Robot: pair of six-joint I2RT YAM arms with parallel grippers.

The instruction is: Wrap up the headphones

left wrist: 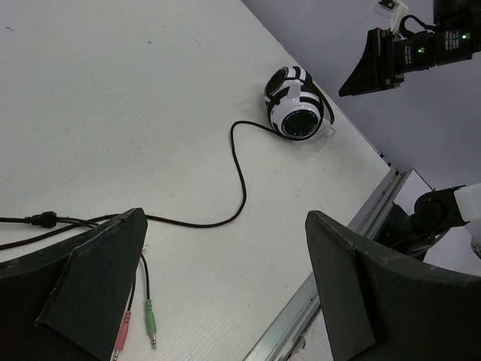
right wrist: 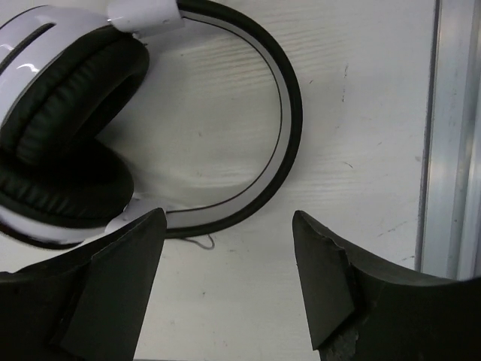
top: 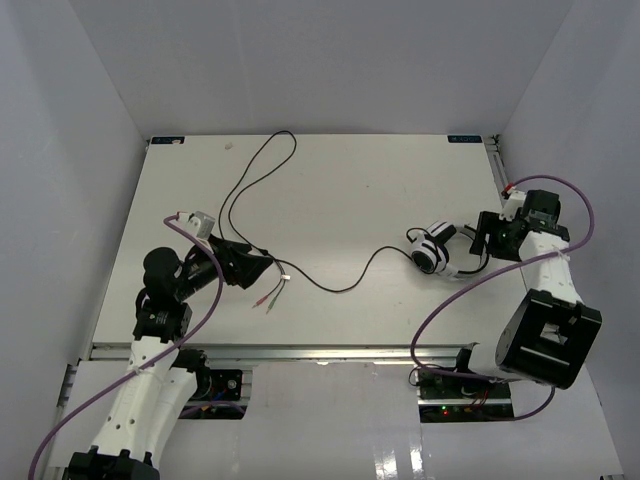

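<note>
The headphones [top: 432,250] lie at the right of the white table, ear cups folded together. Their thin black cable [top: 335,290] runs left, loops up toward the back of the table and returns. It ends in a pink plug [left wrist: 122,331] and a green plug [left wrist: 149,320]. My left gripper [top: 268,272] is open and empty, high over the cable just above the plugs; in the left wrist view [left wrist: 225,218] the plugs lie by its left finger. My right gripper [top: 472,243] is open and empty, just right of the headphones. In the right wrist view [right wrist: 229,218] the headband [right wrist: 285,113] curves just ahead of the fingertips, the black ear pads [right wrist: 68,128] at the left.
An aluminium rail [top: 300,352] runs along the table's near edge and another rail [right wrist: 451,150] along its right edge, close to my right gripper. White walls close in the table on three sides. Purple arm cables [top: 450,300] hang near both arms.
</note>
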